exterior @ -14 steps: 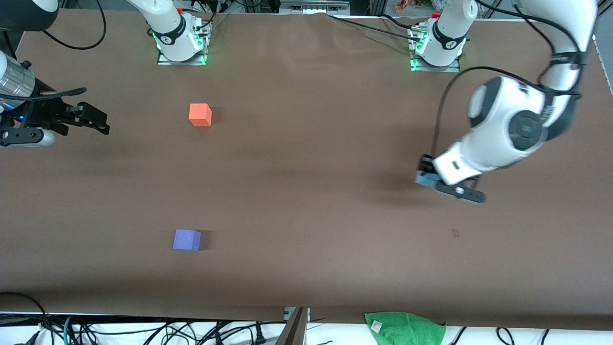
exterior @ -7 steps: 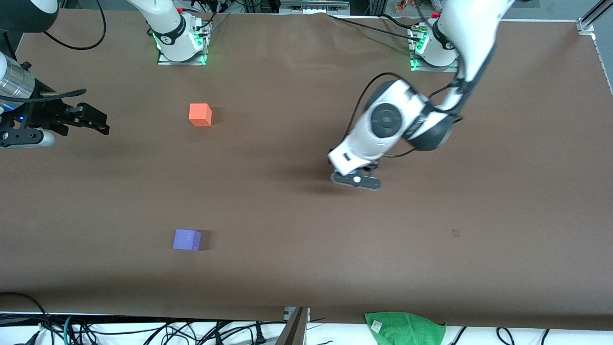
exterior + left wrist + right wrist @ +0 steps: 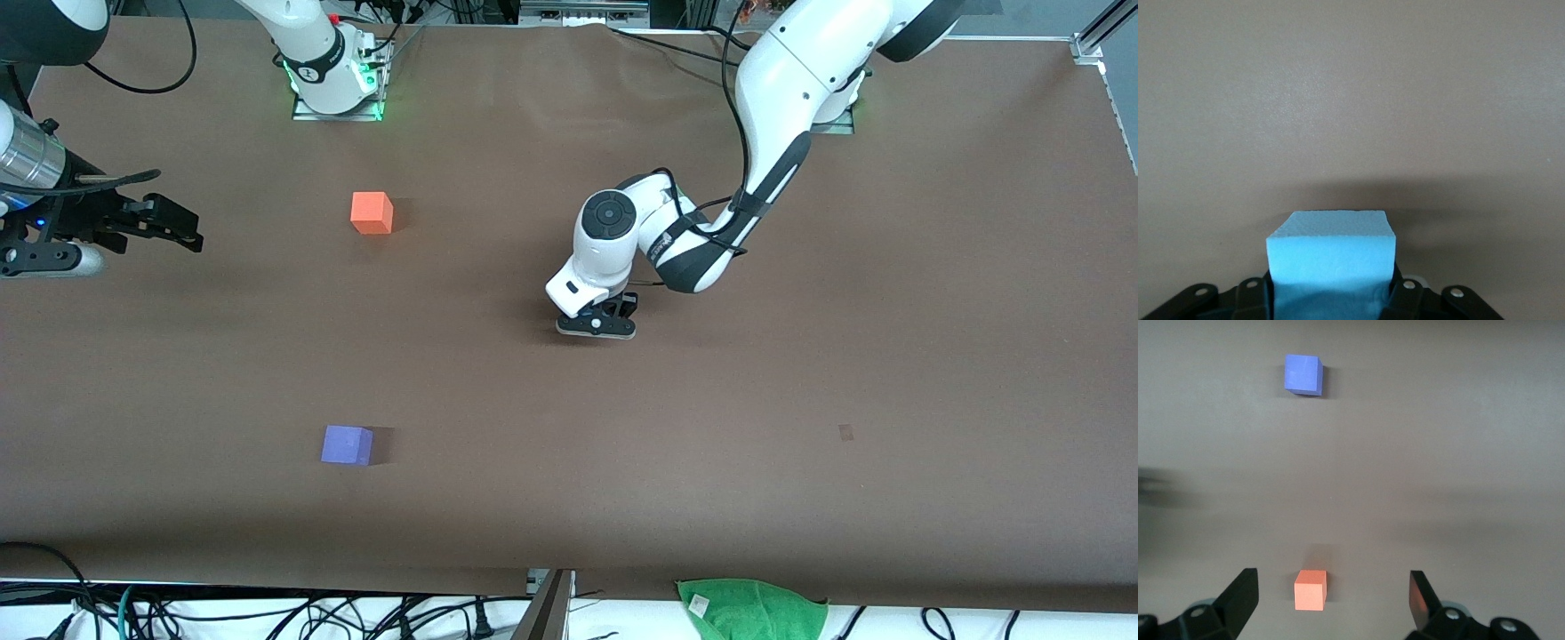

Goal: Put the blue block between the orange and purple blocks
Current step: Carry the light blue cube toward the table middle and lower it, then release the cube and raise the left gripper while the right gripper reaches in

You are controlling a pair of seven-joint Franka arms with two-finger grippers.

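Note:
The blue block (image 3: pixel 1330 257) shows only in the left wrist view, where my left gripper (image 3: pixel 1330 297) is shut on it just above the bare table. From the front, the left gripper (image 3: pixel 596 322) hangs low over the middle of the table and the hand hides the block. The orange block (image 3: pixel 372 213) (image 3: pixel 1310 590) sits toward the right arm's end. The purple block (image 3: pixel 347 444) (image 3: pixel 1303 375) lies nearer to the front camera, in line with it. My right gripper (image 3: pixel 178 222) (image 3: pixel 1331 590) waits open at the right arm's end of the table, holding nothing.
A green cloth (image 3: pixel 751 609) lies off the table's near edge, with cables along that edge. A small dark mark (image 3: pixel 845 433) is on the brown table toward the left arm's end. Both arm bases stand at the top edge.
The left arm has swung from the left arm's end toward the table's middle, carrying the blue block. The right arm and the orange and purple blocks have not moved.

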